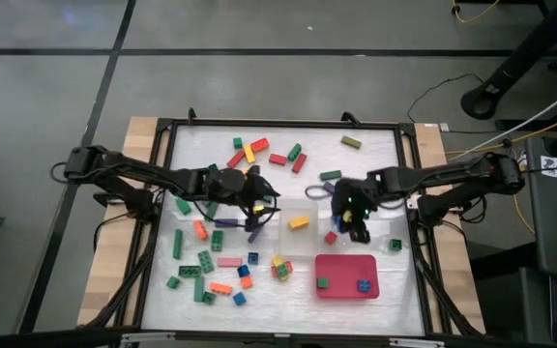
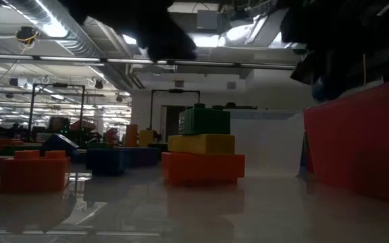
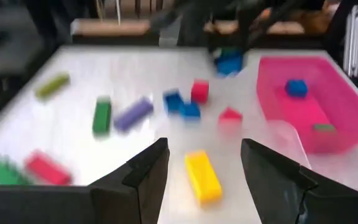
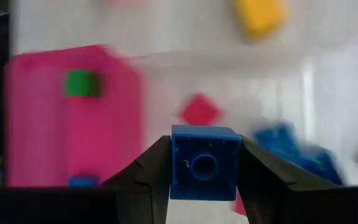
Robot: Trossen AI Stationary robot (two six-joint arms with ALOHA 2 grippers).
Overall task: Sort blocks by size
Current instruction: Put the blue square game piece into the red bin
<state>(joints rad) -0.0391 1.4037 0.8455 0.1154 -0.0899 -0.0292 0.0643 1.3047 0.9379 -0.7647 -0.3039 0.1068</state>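
1. High view: we're seeing the blocks point(image 1: 222, 261) scattered all over the white bench point(image 1: 375, 164), mostly on the left half, with a yellow bar point(image 1: 299, 222) lying in the clear tub point(image 1: 309, 246) at the middle.
2. The right gripper point(image 1: 357, 227) is hanging just short of the red tray point(image 1: 347, 275), near the tub's right edge. Its fingers point(image 4: 151, 171) are pinching a small blue square block point(image 4: 204, 163) from both sides, as the right wrist view is showing.
3. The tray is holding a green block point(image 1: 322, 283) and a blue block point(image 1: 365, 286).
4. The left gripper point(image 1: 256, 208) is sitting just left of the tub, its fingers point(image 3: 143, 174) standing apart with nothing between them, the yellow bar lying below.
5. Low view: we're getting a green, yellow and orange block cluster point(image 2: 202, 150) up close.
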